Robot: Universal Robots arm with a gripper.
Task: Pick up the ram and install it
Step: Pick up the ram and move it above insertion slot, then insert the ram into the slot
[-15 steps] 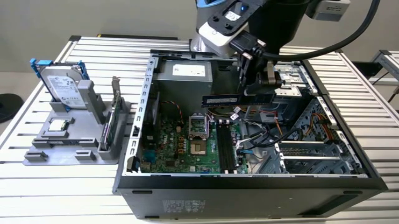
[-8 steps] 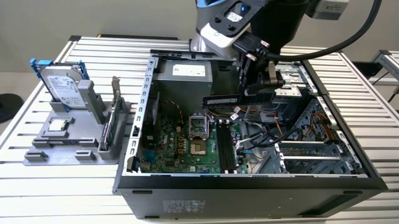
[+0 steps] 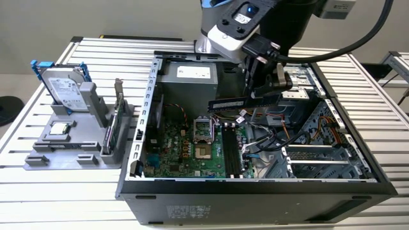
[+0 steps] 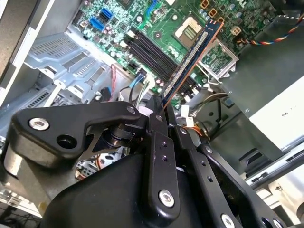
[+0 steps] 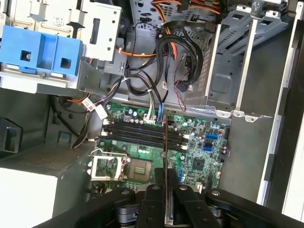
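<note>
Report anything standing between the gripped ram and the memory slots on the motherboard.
Nothing visible does. The pincer holds the ram in open air over the memory slots, whose tops are bare. A cable bundle lies just beyond one end of the slots, not across them.

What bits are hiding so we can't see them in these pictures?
- The ram, gripped end: second wrist view, covered by the fingers.
- The ram's chips: first wrist view, seen edge-on.
- The arm, upper part: exterior view, cut off by the top edge.
</note>
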